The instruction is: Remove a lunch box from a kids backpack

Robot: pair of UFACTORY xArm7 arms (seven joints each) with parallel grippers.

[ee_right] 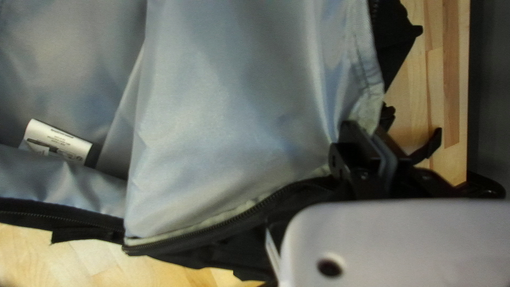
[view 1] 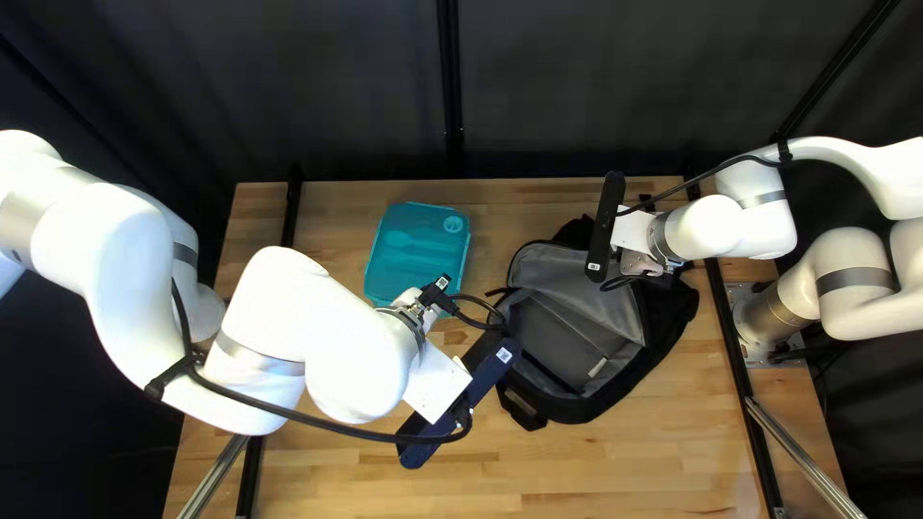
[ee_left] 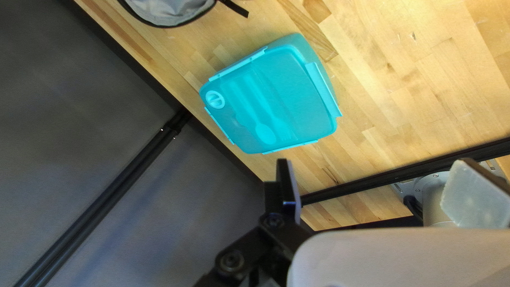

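Note:
In the top left view my left gripper [view 1: 495, 361] is over the table's middle, in front of the teal lunch box [view 1: 415, 252] and by the backpack's left edge. My right gripper [view 1: 604, 229] is at the far right part of the open black backpack [view 1: 567, 336]. From the left wrist, the closed lunch box [ee_left: 271, 95] lies flat on the wood, ahead of the empty, widely parted fingers of that gripper [ee_left: 378, 187]. The right wrist view has its gripper [ee_right: 383, 151] shut on the rim of the backpack [ee_right: 228, 122], whose grey lining and white tag show.
Wooden table [view 1: 615, 471] runs along the near side. Dark rails [view 1: 252, 481] cross it near both sides, and a dark curtain [view 1: 336, 86] hangs behind the far edge. The right arm's base [view 1: 764, 312] stands at the table's right edge.

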